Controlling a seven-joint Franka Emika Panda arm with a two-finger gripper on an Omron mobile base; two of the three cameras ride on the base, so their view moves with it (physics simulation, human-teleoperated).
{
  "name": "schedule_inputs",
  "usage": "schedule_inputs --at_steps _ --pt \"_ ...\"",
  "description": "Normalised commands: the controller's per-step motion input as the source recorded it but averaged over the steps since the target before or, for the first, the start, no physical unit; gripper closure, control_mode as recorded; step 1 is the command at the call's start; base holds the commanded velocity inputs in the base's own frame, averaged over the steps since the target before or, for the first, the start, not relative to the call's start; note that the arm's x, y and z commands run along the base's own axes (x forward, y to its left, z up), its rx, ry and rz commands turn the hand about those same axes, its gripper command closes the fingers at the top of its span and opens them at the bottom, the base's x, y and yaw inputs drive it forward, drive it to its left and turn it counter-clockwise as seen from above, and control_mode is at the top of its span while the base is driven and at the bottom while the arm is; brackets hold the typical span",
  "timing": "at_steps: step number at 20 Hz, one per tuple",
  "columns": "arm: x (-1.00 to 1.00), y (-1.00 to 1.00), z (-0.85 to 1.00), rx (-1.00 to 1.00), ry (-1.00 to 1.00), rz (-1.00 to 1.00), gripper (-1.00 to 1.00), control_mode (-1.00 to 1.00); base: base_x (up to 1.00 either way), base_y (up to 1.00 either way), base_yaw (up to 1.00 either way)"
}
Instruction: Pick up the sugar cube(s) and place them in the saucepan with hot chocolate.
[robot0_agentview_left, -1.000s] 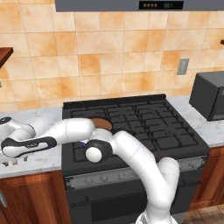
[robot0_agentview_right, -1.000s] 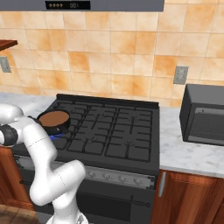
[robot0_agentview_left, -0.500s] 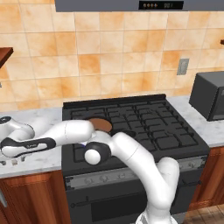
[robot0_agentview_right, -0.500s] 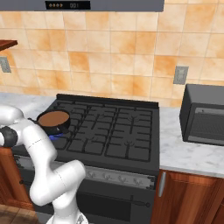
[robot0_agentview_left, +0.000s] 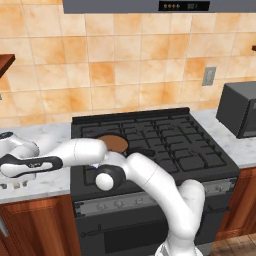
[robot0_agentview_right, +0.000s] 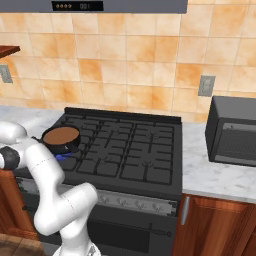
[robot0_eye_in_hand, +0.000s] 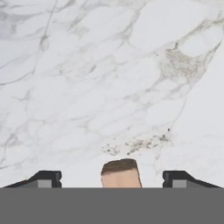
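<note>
Hand view: the gripper stands open — the sugar cube sits at six o'clock between its dark fingertips, touching neither, on the white marble counter. The saucepan with hot chocolate rests on the black stove — front-left burner.

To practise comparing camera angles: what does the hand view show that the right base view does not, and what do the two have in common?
Hand view alone: the sugar cube, a tan block on the marble, midway between the gripper's two dark, spread fingertips, apart from both.

Right base view alone: the saucepan of brown hot chocolate on the stove's front-left burner, the microwave to the right, the tiled wall and the white arm.

Shared: the white marble counter, seen close up in one and flanking the stove in the other.
</note>
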Motion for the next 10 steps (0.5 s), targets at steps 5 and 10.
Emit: schedule_inputs --at_steps 5,10 --pt "0.0 0.0 0.0 0.0 0.0 0.0 1.0 -1.0 0.0 0.0 0.0" --pt "0.0 0.0 0.0 0.0 0.0 0.0 1.0 -1.0 0.0 0.0 0.0"
